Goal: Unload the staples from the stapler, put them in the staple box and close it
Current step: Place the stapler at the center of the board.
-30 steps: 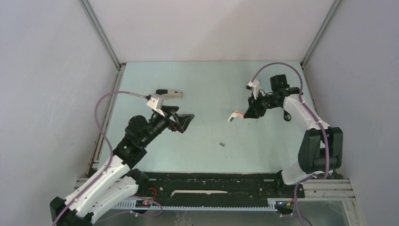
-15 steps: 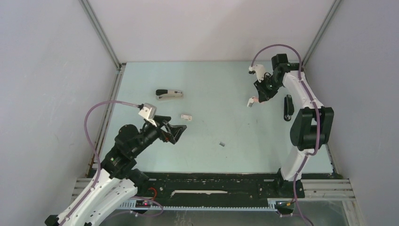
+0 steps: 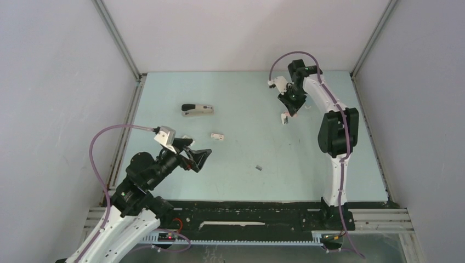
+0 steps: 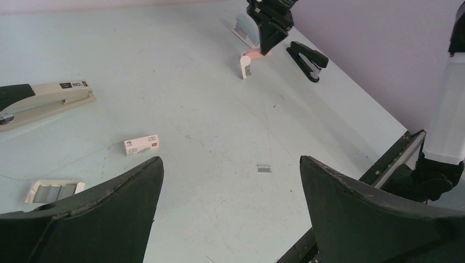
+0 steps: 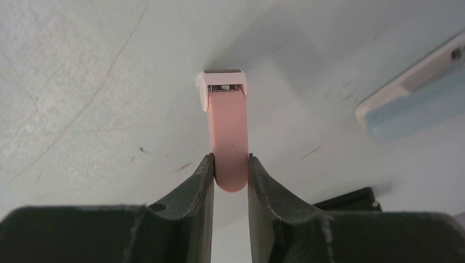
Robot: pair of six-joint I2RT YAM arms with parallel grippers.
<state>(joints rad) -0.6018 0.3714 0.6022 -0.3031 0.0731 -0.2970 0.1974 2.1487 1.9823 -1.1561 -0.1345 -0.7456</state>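
top: stapler (image 3: 197,110) lies flat, far left on the smooth walled desk (image 3: 296,164); staples (image 3: 259,167) loose mid-desk, well apart | left wrist: left jaws spread wide, empty; stapler likely rigid, weighty, best pinched across its long sides; staples likely tiny, slippery | right wrist: right jaws clamped on pink tool (image 5: 229,137)
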